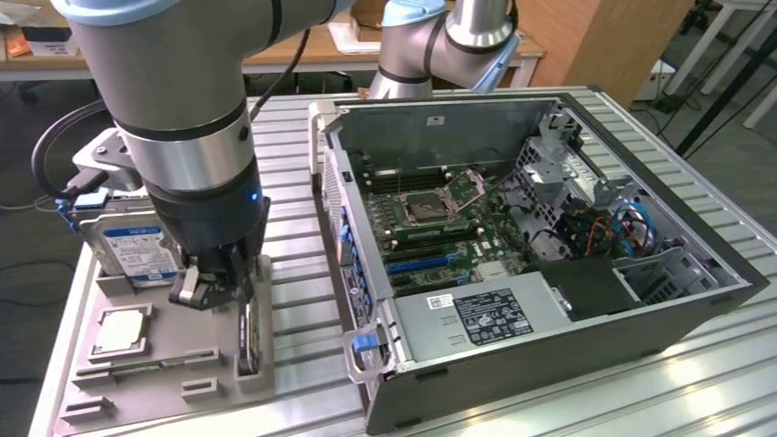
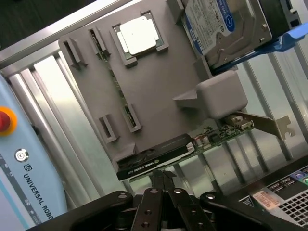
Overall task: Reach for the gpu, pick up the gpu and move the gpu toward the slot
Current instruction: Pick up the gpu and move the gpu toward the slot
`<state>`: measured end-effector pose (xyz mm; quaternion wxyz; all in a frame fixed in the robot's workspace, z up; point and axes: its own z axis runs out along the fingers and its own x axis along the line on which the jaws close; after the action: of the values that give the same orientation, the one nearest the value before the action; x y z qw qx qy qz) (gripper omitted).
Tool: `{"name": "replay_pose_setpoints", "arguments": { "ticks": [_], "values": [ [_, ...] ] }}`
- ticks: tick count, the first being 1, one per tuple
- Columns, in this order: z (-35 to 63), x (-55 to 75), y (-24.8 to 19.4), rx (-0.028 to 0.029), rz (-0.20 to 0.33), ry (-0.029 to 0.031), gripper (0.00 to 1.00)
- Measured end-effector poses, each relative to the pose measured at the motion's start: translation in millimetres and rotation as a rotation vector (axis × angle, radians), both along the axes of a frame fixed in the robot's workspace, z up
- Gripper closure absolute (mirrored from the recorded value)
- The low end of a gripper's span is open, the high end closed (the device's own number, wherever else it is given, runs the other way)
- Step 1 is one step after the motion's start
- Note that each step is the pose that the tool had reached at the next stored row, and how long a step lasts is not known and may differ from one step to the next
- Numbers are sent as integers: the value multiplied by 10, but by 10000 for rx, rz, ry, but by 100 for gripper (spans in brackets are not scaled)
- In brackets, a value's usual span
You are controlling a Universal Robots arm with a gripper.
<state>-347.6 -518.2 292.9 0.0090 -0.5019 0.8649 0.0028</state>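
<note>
I see the gripper [image 2: 161,177] clenched, fingers pressed together with nothing between them, its tips right at the gpu's [image 2: 156,156] edge; I can't tell if they touch. The gpu stands on its long edge in the grey holder tray [image 2: 154,82] on the counter [image 1: 291,264], beside the open computer case [image 1: 680,309].

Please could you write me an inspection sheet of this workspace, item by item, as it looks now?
Surface: ribbed aluminium table, carrying a grey holder tray and an open computer case.
Job's things: gpu stands on edge in the tray, not lifted; the motherboard lies inside the case.
Clutter: hard drive and processor chip, both in the tray.
Grippers: gripper shut, holding nothing, close to the gpu's edge.
Cables: black cable looped behind the arm; blue and red wires inside the case.
Surroundings: wooden furniture behind the table; no person seen.
</note>
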Motion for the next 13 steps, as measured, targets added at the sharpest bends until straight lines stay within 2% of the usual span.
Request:
{"name": "replay_pose_setpoints", "arguments": {
  "ticks": [8, 13],
  "values": [
    [-30, 0, 1, 0, -1416, -1, 89],
    [-41, -1, 40, 4, -1680, -55, 89]
  ]
}}
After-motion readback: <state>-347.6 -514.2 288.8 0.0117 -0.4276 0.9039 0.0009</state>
